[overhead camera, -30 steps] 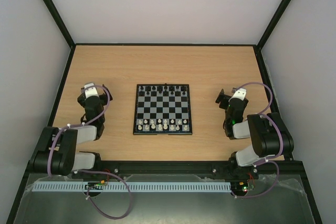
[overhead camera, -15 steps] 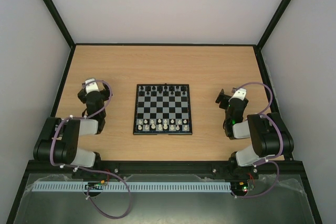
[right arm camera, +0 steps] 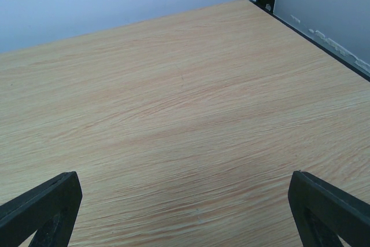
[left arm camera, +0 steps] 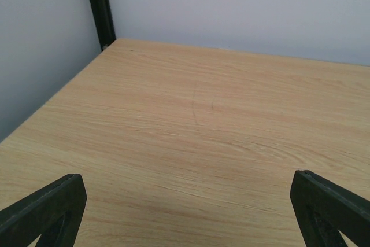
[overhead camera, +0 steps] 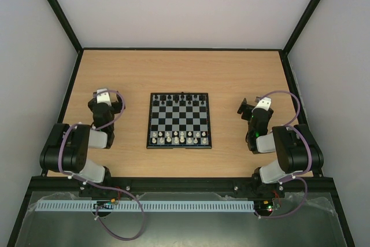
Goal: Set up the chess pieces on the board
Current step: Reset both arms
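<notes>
- Top external view: board [overhead camera: 179, 118] lies at the centre of the table [overhead camera: 173, 70], square to its edges and well apart from both arms.
- Black chessmen [overhead camera: 179, 98] line the board's 12 o'clock edge. Whitish chessmen [overhead camera: 179, 137] line its 6 o'clock edge. The middle ranks are bare. The pieces are too small here to tell whether every home square is filled or every piece is upright.
- Left gripper [left arm camera: 185, 183]: sits at 9 o'clock of the board, well apart from it. Its jaws are spread wide with nothing between them, and only bare wood lies ahead.
- Right gripper [right arm camera: 185, 183]: sits at 3 o'clock of the board, well apart from it. Its jaws are likewise spread wide and carry nothing.
- Hazard, needless reach: the set-up looks all but complete, so any further pass over the board risks undoing it. An arm or cable crossing low would likely topple several pieces at once.
- Hazard, crowding: the ranks are packed close. Jaws this wide, lowered onto one piece, would probably knock its neighbours.
- Hazard, board shift: the board looks small and light. A sideways nudge at its rim could slide it and shake both ranks.
- Hazard, blind start: neither wrist view shows the board, so a correction would begin without a close view and could be misaligned.
</notes>
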You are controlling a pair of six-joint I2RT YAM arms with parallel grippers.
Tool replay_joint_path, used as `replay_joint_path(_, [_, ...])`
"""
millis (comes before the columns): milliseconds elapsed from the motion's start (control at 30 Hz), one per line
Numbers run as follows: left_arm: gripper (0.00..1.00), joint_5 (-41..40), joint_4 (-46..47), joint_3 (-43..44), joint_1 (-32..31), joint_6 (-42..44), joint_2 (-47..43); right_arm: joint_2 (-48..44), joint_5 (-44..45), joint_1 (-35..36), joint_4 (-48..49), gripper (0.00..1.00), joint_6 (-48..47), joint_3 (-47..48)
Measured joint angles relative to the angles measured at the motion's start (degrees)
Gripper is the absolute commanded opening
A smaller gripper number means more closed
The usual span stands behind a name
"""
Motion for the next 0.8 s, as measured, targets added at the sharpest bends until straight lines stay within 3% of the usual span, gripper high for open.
replay_joint_path(233, [1.0, 4.28, 0.2, 0.0, 0.9, 0.46, 0.0, 0.0, 0.0, 0.0, 0.0, 0.99, 0.0, 0.0])
replay_joint_path(800, [1.0, 6.14, 2.49, -0.26, 1.46, 0.55, 0.57, 0.0, 0.0, 0.0, 0.0, 0.99, 0.0, 0.0])
